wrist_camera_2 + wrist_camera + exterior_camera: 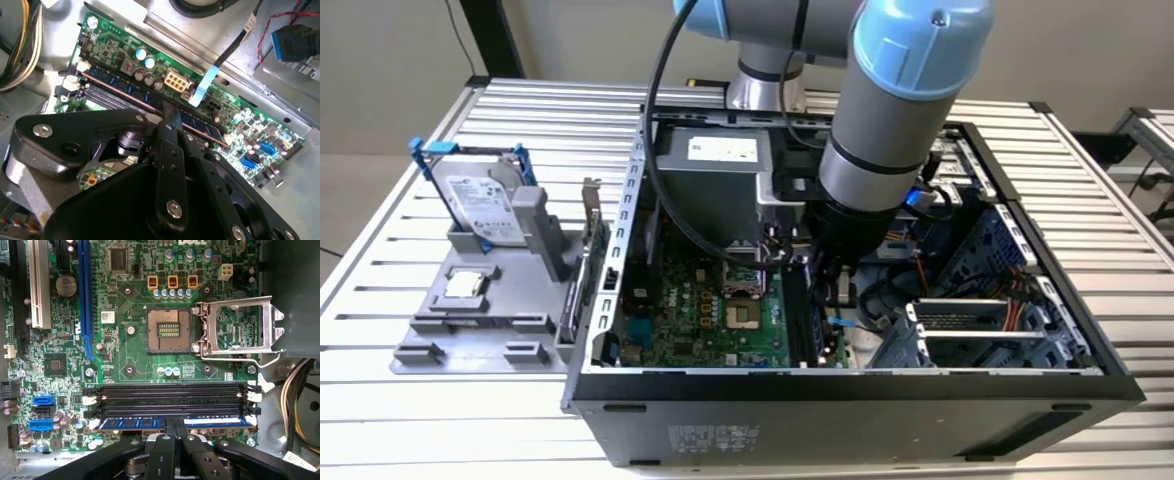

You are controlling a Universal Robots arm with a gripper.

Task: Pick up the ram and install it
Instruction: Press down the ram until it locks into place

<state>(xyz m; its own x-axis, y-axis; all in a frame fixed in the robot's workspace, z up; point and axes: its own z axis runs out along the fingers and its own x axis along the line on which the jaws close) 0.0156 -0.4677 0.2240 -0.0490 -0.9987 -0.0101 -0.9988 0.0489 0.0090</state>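
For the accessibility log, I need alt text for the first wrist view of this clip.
The gripper meets the middle of a blue memory stick lying along the nearest of the black slots on a green motherboard. Beyond the slots sits an empty processor socket with its metal cover swung open.

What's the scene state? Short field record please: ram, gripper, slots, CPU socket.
ram: blue stick lying along the outermost of the black slots, under the fingers
gripper: fingers together on the ram's middle, inside the open PC case
slots: black slots beside the ram empty
CPU socket: empty, its metal retention frame swung open
motherboard: green
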